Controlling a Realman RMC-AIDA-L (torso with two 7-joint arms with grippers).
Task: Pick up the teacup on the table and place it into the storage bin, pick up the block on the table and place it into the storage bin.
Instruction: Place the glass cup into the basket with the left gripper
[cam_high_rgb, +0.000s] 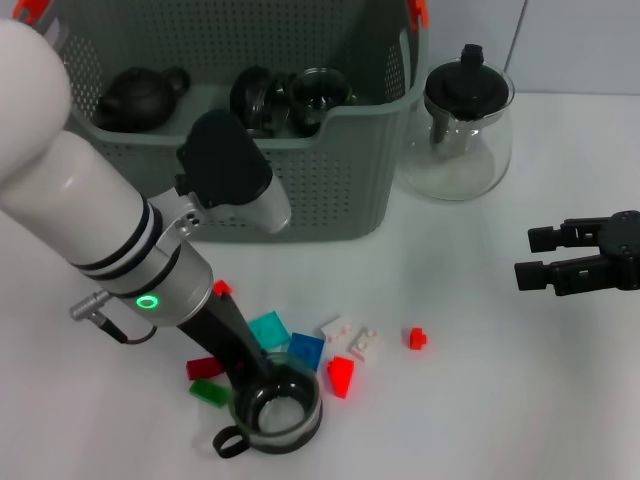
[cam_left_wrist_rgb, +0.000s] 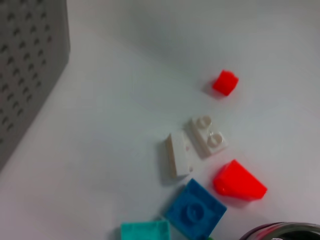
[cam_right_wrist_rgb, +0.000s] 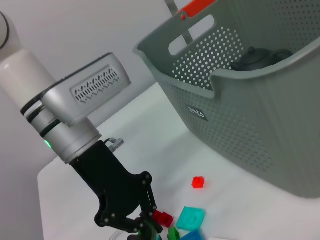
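White tabletop (cam_high_rgb: 480, 400) holds scattered blocks; the left gripper (cam_high_rgb: 262, 385) reaches down at the glass teacup (cam_high_rgb: 278, 410), jaws nearly shut and closing. Right gripper (cam_high_rgb: 545, 256) hovers spread, beside the storage bin (cam_high_rgb: 330, 190).

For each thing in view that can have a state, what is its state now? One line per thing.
teacup: upright on the table, left tool at its rim.
left tool: down at the teacup; nearly shut and closing.
right tool: open, holding nothing, off to the right side.
storage bin: upright, dark teaware inside.
glass teapot: upright, black lid on.
blocks: loose on the table.
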